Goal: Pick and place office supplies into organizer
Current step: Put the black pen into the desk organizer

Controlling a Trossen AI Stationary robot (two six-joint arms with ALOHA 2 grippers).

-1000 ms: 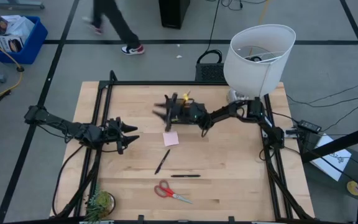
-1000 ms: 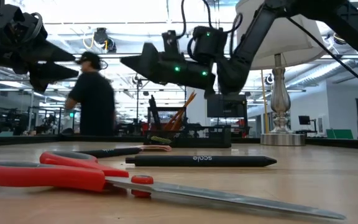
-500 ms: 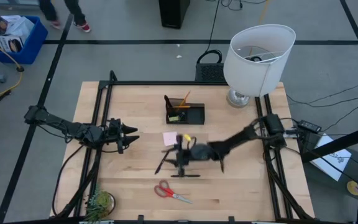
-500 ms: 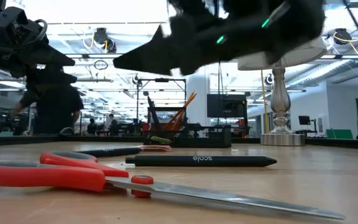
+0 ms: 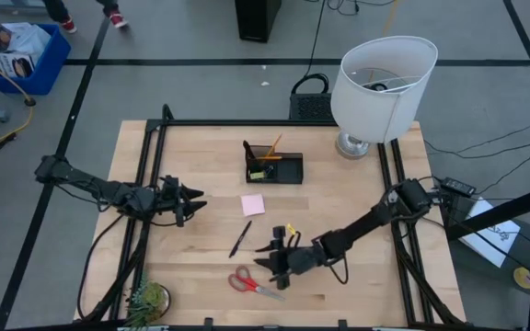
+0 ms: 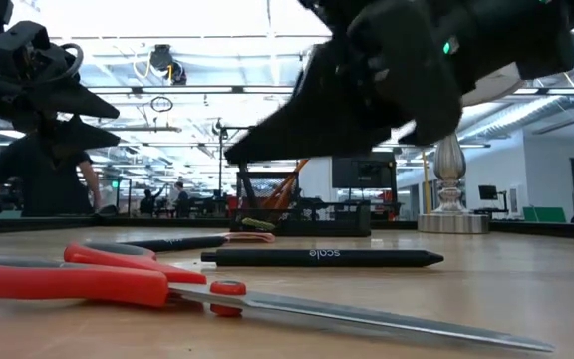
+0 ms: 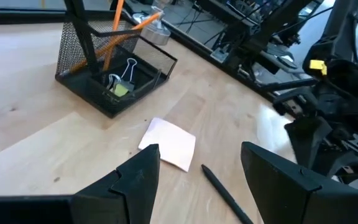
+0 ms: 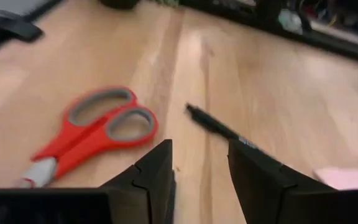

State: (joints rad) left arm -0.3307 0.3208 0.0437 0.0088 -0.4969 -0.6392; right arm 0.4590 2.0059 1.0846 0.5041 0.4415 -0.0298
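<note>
The black mesh organizer [image 5: 272,164] stands at the table's far middle with orange pencils in its cup and binder clips in its tray [image 7: 120,78]. A pink sticky-note pad [image 5: 253,204] lies flat on the wood. A thin black pen [image 5: 240,238] lies slanted nearer. Red-handled scissors [image 5: 254,283] lie by the near edge. A second pen [image 6: 322,257] shows in the low view, under my right arm. My right gripper [image 8: 201,180] hovers open just right of the scissors [image 8: 86,137], pointing left. My left gripper [image 7: 201,171] is open, raised over the table's left side.
A big white lampshade [image 5: 383,83] on a metal foot stands at the far right corner. A small green plant [image 5: 147,299] sits at the near left corner. Bare wood lies between the pad and the left gripper [image 5: 191,198]. A person stands in the room beyond [image 6: 43,175].
My right gripper has swept from over the organizer toward the table's near edge, past the pink pad, and come down low beside the scissors. The things on the table have kept their places. A person has walked off behind the table's far left.
</note>
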